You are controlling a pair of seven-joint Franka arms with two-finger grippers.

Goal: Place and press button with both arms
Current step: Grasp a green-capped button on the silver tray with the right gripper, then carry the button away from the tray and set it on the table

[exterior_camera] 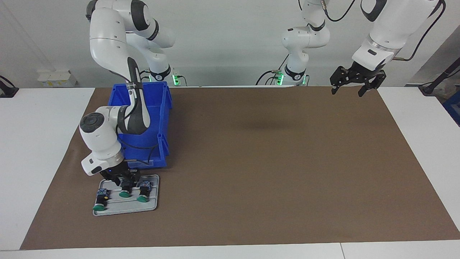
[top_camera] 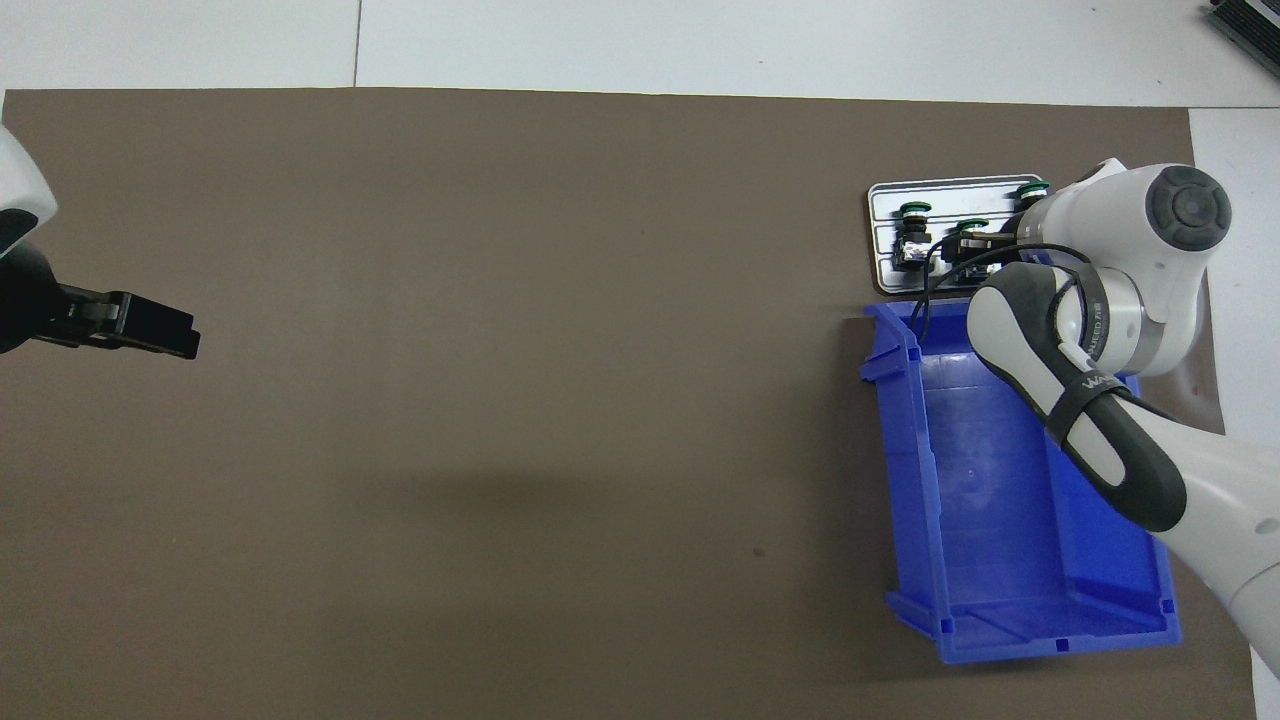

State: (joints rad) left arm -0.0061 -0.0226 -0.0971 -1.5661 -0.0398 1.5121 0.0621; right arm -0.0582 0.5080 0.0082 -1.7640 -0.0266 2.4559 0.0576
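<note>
Three green-capped buttons lie on a grey tray (exterior_camera: 152, 205) at the right arm's end of the table. The right arm reaches down over the blue bin. Its gripper (exterior_camera: 123, 181) is lowered onto the black body of the middle button (exterior_camera: 125, 190), whose green cap points away from the robots. In the overhead view the wrist hides most of this gripper, and the middle button (top_camera: 971, 232) shows just past it on the tray (top_camera: 888, 272). My left gripper (exterior_camera: 347, 92) hangs open and empty in the air over the mat's edge at the left arm's end, and the arm waits there.
Two like buttons (exterior_camera: 100, 200) (exterior_camera: 143, 193) flank the middle one on the tray. A blue open bin (exterior_camera: 158, 108) stands on the brown mat just nearer to the robots than the tray. White table shows around the mat.
</note>
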